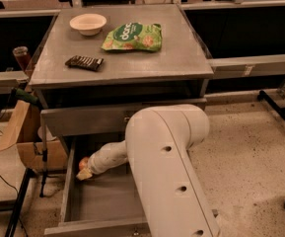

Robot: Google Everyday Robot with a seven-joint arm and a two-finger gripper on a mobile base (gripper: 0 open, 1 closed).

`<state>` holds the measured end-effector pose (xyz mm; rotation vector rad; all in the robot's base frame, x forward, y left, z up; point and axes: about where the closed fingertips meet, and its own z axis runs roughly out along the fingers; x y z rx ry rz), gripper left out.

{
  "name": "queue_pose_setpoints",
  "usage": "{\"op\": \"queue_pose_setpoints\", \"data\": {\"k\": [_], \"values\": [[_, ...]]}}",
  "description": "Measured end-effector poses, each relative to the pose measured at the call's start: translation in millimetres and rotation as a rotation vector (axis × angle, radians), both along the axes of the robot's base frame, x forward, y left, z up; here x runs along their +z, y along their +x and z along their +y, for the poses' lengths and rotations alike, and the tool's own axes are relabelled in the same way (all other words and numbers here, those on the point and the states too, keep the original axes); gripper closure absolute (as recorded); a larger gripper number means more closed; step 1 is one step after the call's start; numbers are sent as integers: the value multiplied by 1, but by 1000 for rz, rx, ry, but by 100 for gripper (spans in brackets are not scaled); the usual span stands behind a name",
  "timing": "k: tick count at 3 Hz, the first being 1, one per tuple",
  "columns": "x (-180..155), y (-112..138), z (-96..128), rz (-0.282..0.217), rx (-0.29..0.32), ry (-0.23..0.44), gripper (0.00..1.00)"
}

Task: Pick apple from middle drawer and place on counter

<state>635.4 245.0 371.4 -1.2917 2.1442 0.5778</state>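
The middle drawer [100, 204] stands pulled open below the counter [132, 63]. The apple [83, 163] shows as a small orange-red patch at the drawer's back left, mostly hidden by my gripper [84, 171]. The gripper reaches down into the drawer from my white arm [166, 162] and sits right against the apple. The arm covers the right part of the drawer.
On the counter lie a cream bowl [88, 23], a green snack bag [132, 37] and a dark bar [84, 62]. A cardboard box [28, 139] and a stand with cables stand left of the cabinet. Speckled floor lies to the right.
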Motion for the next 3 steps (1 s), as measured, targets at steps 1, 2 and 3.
{"op": "queue_pose_setpoints", "data": {"k": [1,2,3], "values": [[-5,4,4,1,4,9,46],[6,5,-3,-14,-25,22,71],[30,-6,-26,-30,-72,29,92]]}}
